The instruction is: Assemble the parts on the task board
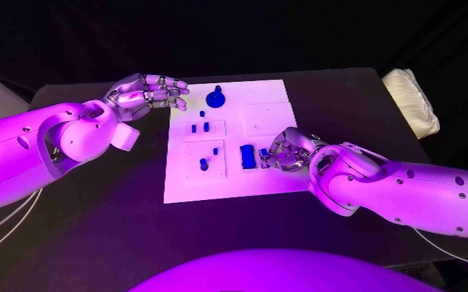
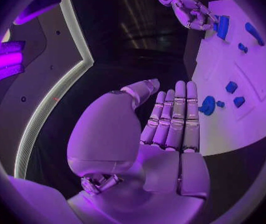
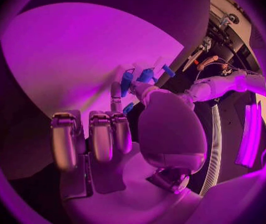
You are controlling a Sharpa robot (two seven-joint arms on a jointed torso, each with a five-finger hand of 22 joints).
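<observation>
Left hand [image 1: 146, 94] flat, fingers straight together, right hand [image 1: 286, 150] curled downward

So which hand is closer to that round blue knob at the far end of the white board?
Left. The left hand hovers just beside the round blue knob; the right hand is down at the board's near end.

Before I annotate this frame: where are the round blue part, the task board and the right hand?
round blue part [image 1: 216, 97], head view, middle of its disc.
task board [image 1: 195, 189], head view, bare near corner.
right hand [image 1: 283, 151], head view, its curled fingers.
</observation>
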